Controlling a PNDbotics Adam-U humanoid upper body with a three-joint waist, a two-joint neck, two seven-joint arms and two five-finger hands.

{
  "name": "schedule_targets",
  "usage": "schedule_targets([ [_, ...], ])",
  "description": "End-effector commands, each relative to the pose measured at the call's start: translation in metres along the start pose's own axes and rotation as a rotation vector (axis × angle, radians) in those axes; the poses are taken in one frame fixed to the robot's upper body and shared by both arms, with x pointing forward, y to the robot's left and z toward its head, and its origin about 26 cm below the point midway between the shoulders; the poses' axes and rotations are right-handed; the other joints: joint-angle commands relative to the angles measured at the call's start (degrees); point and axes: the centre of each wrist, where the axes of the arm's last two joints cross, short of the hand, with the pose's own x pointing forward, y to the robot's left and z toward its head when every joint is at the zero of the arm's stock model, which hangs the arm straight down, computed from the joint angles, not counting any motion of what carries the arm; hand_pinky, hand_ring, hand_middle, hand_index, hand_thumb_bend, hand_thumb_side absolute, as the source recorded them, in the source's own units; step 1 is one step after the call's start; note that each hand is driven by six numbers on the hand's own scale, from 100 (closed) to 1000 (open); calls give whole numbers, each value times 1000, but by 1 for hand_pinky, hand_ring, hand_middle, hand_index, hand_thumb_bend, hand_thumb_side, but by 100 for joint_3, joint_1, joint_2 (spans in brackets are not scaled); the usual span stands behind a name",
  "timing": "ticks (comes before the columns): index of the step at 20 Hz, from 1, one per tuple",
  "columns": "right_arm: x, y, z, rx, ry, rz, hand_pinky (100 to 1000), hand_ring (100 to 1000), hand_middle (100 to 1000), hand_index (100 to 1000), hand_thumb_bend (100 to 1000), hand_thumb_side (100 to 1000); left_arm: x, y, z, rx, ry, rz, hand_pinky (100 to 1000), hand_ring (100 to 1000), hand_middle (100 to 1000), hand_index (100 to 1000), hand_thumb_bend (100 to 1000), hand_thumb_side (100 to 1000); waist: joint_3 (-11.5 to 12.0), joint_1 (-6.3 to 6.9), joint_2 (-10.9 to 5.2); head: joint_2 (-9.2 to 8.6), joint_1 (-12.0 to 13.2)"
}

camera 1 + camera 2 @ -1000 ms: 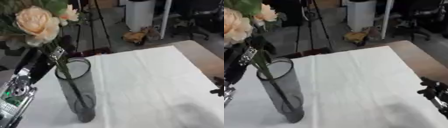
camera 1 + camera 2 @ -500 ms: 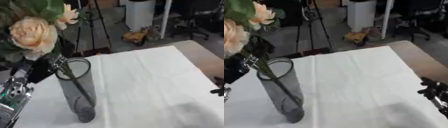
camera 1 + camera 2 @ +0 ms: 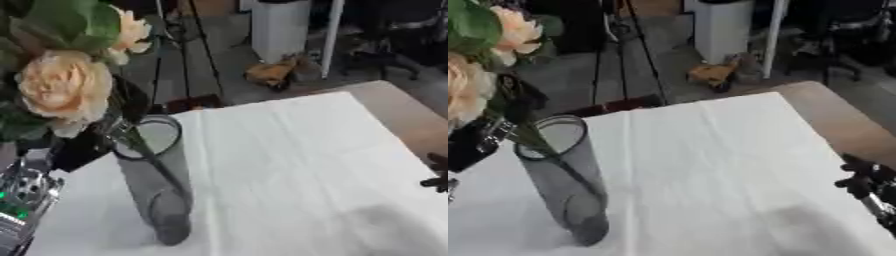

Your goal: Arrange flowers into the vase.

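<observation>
A smoky grey glass vase stands upright on the white cloth at the left. A bunch of flowers with a large peach rose and a smaller peach bloom leans over its rim, and the green stem runs down inside the glass. My left hand, black, is curled round the stems just left of the rim. At the right edge, apart from the vase, my right hand shows only its dark, relaxed fingers.
The white cloth covers most of the wooden table, whose bare corner shows at the right. Beyond the far edge are a tripod, a white bin and clutter on the floor.
The flower bunch has tilted slightly further left, its stem slanting more in the vase. My right hand has not moved.
</observation>
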Motion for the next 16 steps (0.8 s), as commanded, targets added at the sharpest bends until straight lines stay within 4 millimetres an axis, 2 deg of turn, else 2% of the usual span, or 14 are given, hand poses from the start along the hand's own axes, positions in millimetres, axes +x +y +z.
schedule_targets([
  [1,10,-10,-4,1,-23,32,662,970,384,701,471,537,5,12,-1,17,-25,-48,484,607,462,613,572,843,7,-28,-103,-26,-11],
  [16,10,-10,-4,1,-21,33,662,970,384,701,471,536,12,23,0,6,-53,-183,522,617,464,618,598,809,38,-27,-113,-23,-20],
])
